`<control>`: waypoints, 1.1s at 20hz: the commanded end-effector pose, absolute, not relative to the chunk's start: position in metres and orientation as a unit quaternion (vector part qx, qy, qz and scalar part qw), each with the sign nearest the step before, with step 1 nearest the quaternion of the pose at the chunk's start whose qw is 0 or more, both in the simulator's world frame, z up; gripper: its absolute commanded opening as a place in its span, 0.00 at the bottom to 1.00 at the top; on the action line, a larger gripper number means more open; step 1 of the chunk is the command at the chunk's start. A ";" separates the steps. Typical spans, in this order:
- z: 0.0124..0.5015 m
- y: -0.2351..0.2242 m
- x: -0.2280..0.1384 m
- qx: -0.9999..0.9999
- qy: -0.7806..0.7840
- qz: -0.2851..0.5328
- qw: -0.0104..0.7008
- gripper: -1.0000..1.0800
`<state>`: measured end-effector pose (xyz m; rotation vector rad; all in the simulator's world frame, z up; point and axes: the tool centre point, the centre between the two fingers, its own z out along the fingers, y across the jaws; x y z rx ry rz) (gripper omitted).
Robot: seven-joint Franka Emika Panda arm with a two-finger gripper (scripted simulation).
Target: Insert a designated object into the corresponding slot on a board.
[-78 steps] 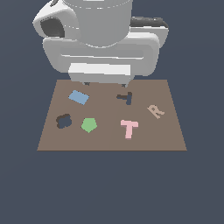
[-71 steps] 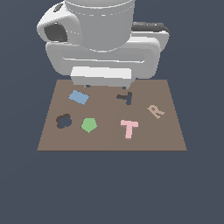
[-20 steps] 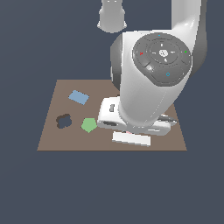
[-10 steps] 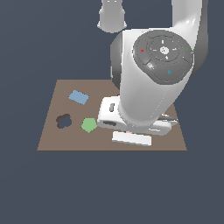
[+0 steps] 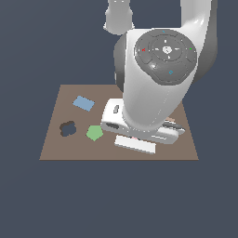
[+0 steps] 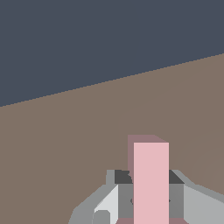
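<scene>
though hidden by the arm in the exterior view, gripper (image 6: 151, 201) seen at lower centre of wrist view, closed on pink t (image 6: 151, 183) over board (image 6: 65, 153).

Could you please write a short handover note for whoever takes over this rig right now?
Hand: low over the board, its fingers clamped on the pink T.
Things: the arm hides the T-shaped slot in the exterior view. The green pentagon, blue piece and clover recess lie toward the exterior view's left.
Done: hand brought down at the T, T gripped and lifted.
Left: carry to the slot, insert.
</scene>
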<state>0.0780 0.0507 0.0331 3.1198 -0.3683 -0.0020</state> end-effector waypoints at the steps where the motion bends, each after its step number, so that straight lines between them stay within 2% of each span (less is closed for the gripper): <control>1: 0.034 0.047 0.075 0.990 -0.141 0.000 0.000 0.00; 11: 0.035 0.030 0.051 0.958 -0.288 0.000 0.000 0.00; 22: 0.037 0.021 0.006 0.865 -0.503 0.000 0.000 0.00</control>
